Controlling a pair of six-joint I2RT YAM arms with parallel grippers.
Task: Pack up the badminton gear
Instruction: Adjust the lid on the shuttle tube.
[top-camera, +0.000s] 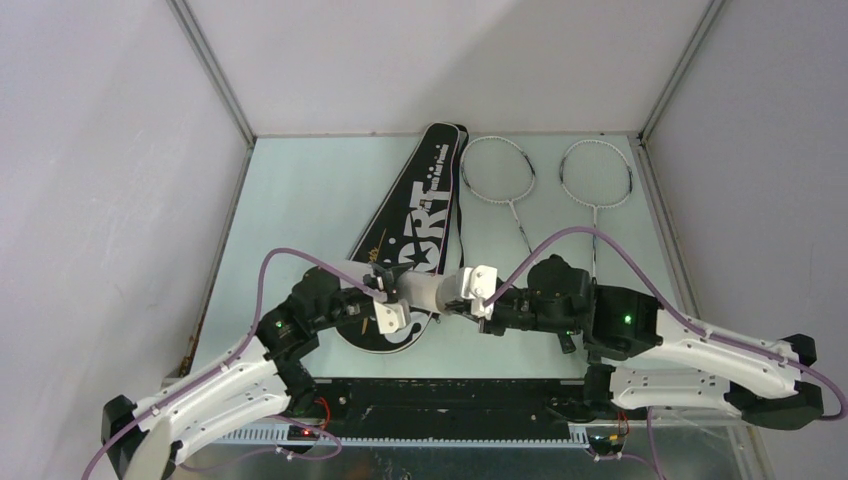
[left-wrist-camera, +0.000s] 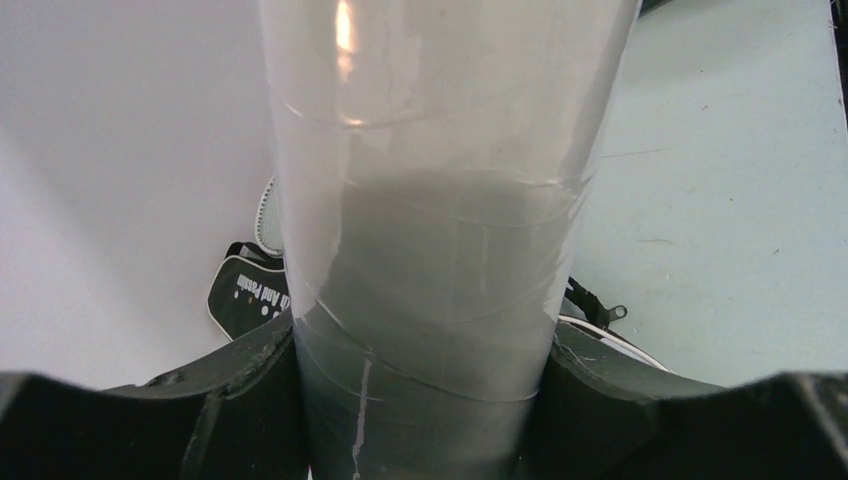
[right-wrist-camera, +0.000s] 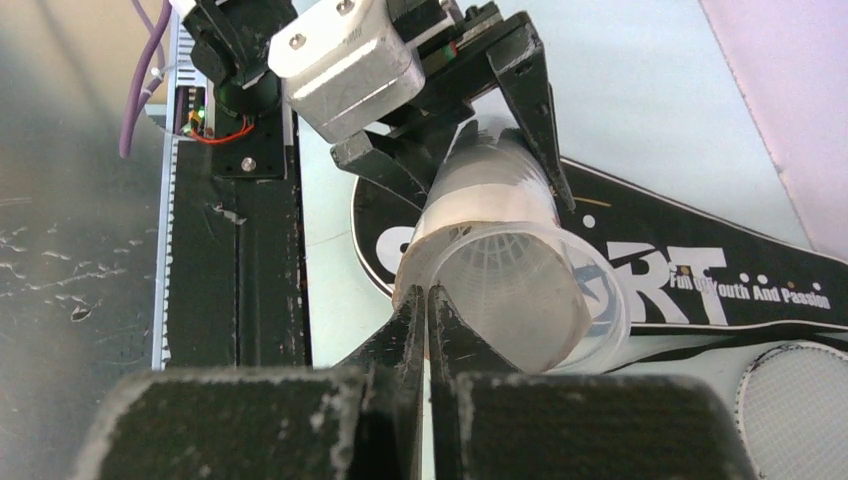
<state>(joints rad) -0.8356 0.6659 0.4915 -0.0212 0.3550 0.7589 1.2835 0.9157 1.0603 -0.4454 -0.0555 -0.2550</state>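
1. The left tool clamps the white tube, held level above the near tabletop.
2. The right tool, fingers pressed together, sits at the tube's open rim, with a shuttlecock inside.
3. The black bag lies beneath.
4. Two rackets lie side by side beyond.

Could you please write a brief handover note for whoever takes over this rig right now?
The left end effector clamps the long white translucent tube, held level over the black racket-shaped "SPORT" bag.
The right end effector is shut, tips at the tube's open mouth, gripping nothing visible.
Done: a white shuttlecock sits inside the tube; no loose ones in view.
Left: two silver-framed rackets lie beside the bag, unpacked; tube too.
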